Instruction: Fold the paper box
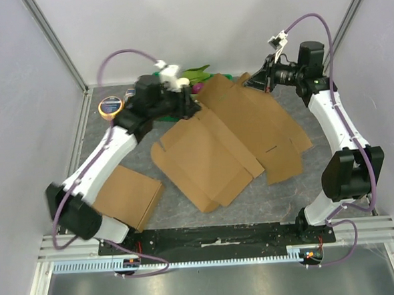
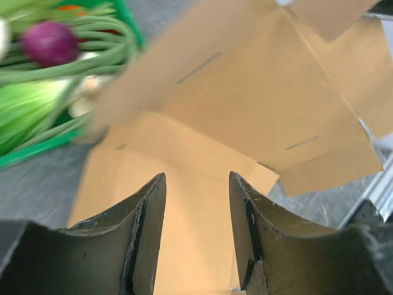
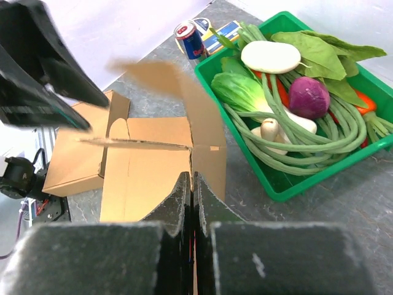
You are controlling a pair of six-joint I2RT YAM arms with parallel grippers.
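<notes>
Grey tabletop (image 1: pixel 306 181), seen from overhead: the partly unfolded paper box (image 1: pixel 230 135) is held up off the table in front of the green tray (image 1: pixel 199 74). At the left wrist, the left gripper (image 2: pixel 196 178) is hovering released over the paper box, the tray off to one side. At the right wrist, the right gripper (image 3: pixel 192 178) is pinching a raised flap (image 3: pixel 206 123) next to the tray.
</notes>
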